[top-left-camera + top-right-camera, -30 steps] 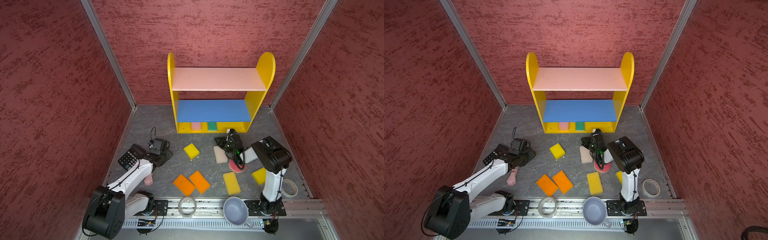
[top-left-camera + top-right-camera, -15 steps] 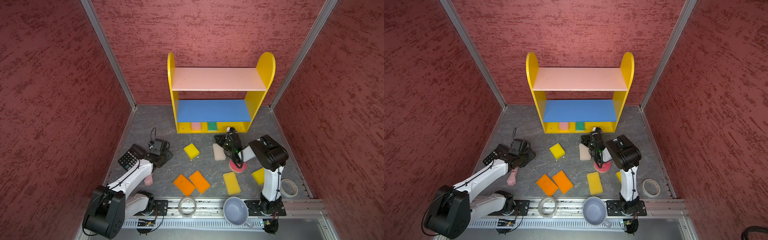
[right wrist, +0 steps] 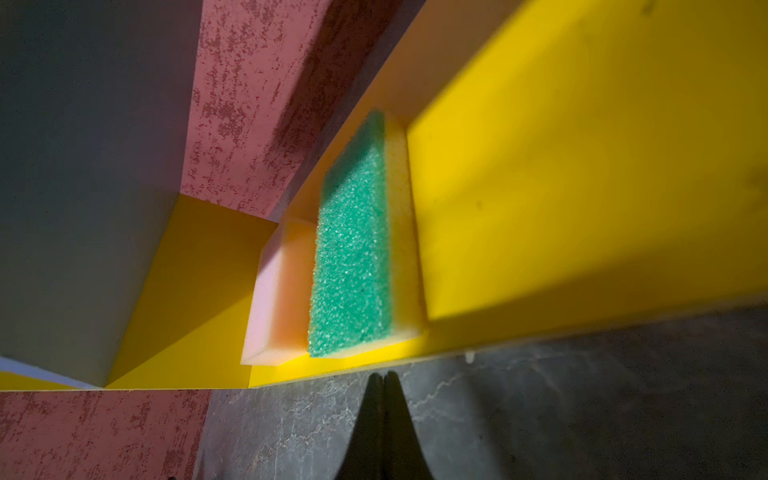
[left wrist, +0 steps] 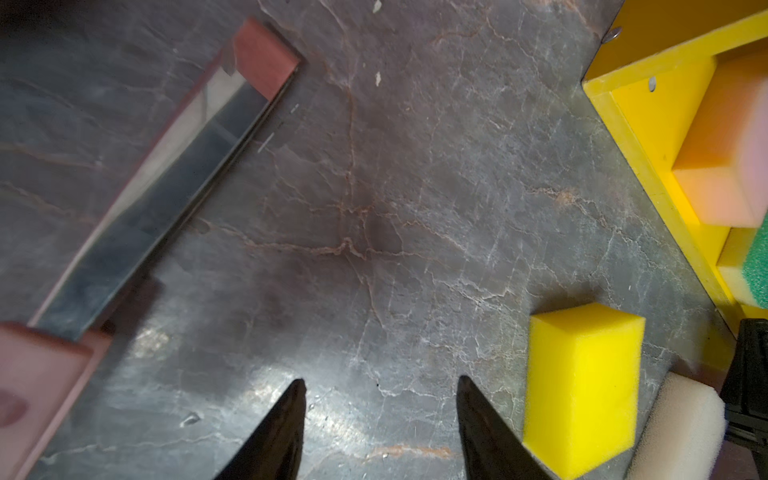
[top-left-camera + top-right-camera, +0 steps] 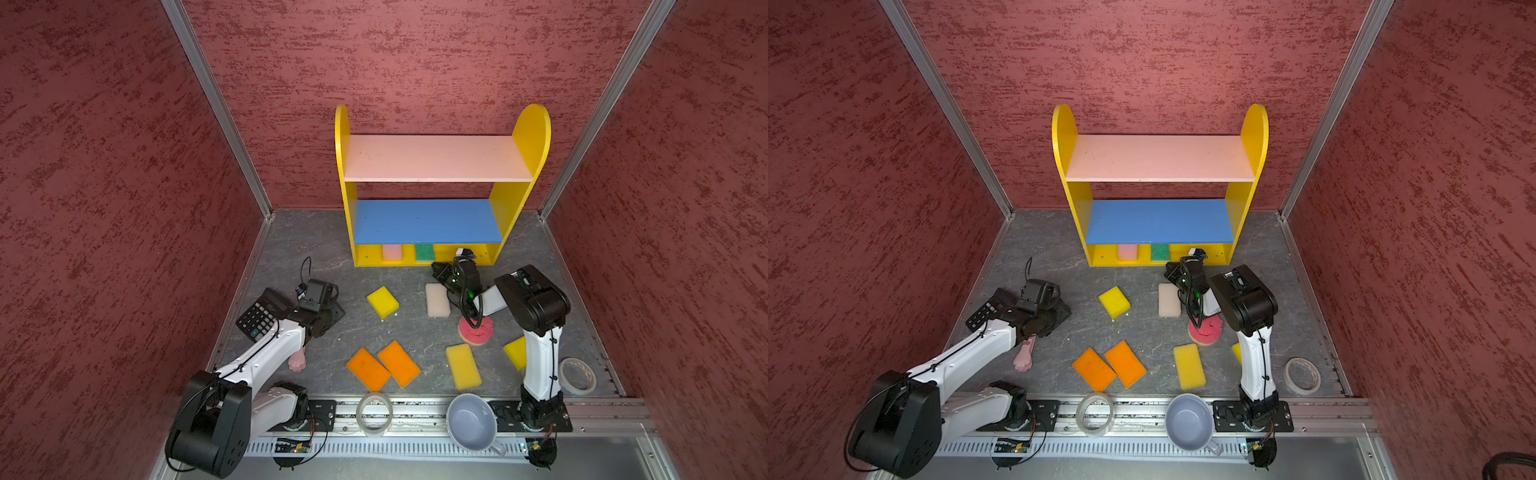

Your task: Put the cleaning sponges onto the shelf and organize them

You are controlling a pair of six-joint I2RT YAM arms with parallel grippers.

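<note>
The shelf (image 5: 534, 137) (image 5: 1254, 137) stands at the back. On its yellow base lie a pink sponge (image 5: 392, 252) (image 3: 278, 299) and a green sponge (image 5: 424, 252) (image 3: 353, 257). On the floor lie a small yellow sponge (image 5: 382, 301) (image 4: 582, 390), a white one (image 5: 437, 300), a round red one (image 5: 476, 330), two orange ones (image 5: 368, 369) (image 5: 398, 363), a long yellow one (image 5: 463, 365) and a yellow one (image 5: 515, 352) partly behind the right arm. My right gripper (image 3: 383, 376) (image 5: 438, 270) is shut and empty, just before the base's front edge. My left gripper (image 4: 380, 384) is open over bare floor, left of the small yellow sponge.
A calculator (image 5: 259, 316) and a pink paw stick (image 5: 297, 361) lie by the left arm. Two tape rolls (image 5: 374, 413) (image 5: 577, 376) and a grey cup (image 5: 471, 422) sit near the front rail. Red walls close in on three sides.
My right gripper has edged a little toward the shelf's base, still shut. The left arm has not moved.
</note>
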